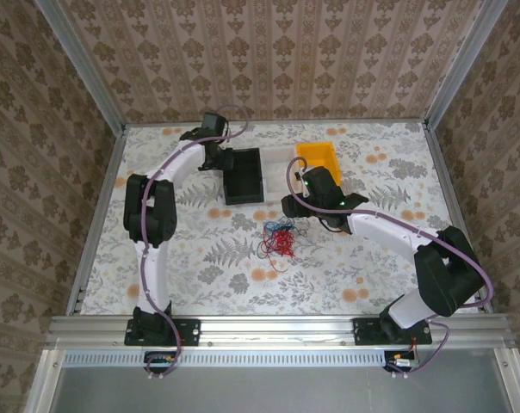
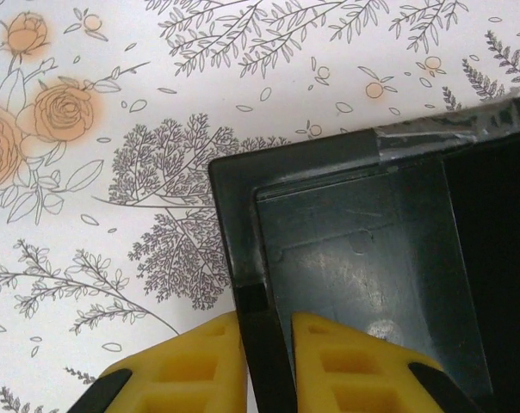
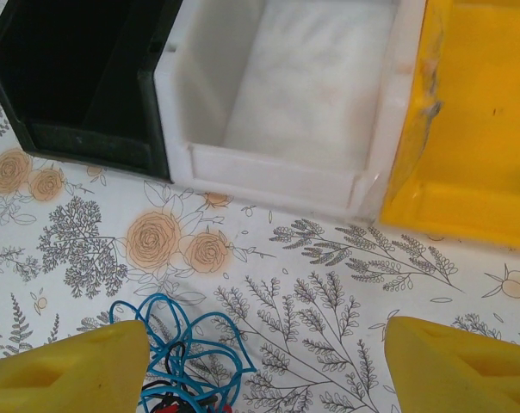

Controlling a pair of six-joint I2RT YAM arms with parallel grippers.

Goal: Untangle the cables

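Seen from above, the cables (image 1: 280, 240) lie knotted on the table (image 1: 191, 258), just beside the right hand (image 1: 296, 209). The left hand (image 1: 219, 158) is well apart from them, at the black bin (image 1: 243, 176).

At the left wrist, the left hand (image 2: 266, 344) is closed on the black bin's (image 2: 363, 249) wall.

At the right wrist, the right hand (image 3: 260, 370) is wide open, with the cables (image 3: 187, 353) on the table below it. Closing here would probably catch nothing, as the fingers are well above the cables. Any pull by the left hand would drag the bin.
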